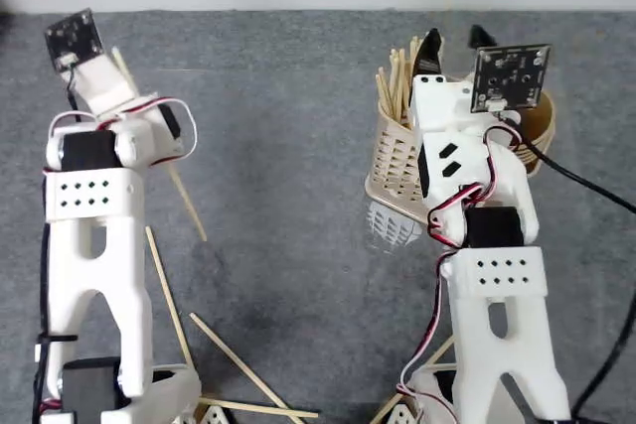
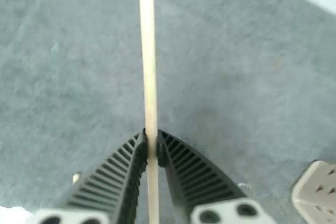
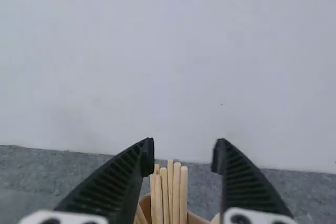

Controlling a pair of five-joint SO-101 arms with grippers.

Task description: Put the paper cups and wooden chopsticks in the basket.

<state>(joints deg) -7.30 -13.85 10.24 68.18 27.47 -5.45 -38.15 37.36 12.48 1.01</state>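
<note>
My left gripper (image 2: 150,139) is shut on one wooden chopstick (image 2: 147,51), which runs straight out past the fingertips above the grey mat. In the high view that gripper (image 1: 167,136) sits at the left with the chopstick (image 1: 187,201) slanting down to the mat. The beige lattice basket (image 1: 391,161) stands at the right, holding a bundle of upright chopsticks (image 1: 397,76) and a stack of brown paper cups (image 1: 544,124). My right gripper (image 1: 455,44) hovers open above the basket. The chopstick tips (image 3: 168,182) show below and between its fingers in the right wrist view.
Several loose chopsticks lie on the mat near the front: one (image 1: 167,295) beside the left arm, two (image 1: 243,374) between the arms' bases, another (image 1: 422,384) by the right base. A basket corner (image 2: 315,190) shows in the left wrist view. A white wall bounds the far edge.
</note>
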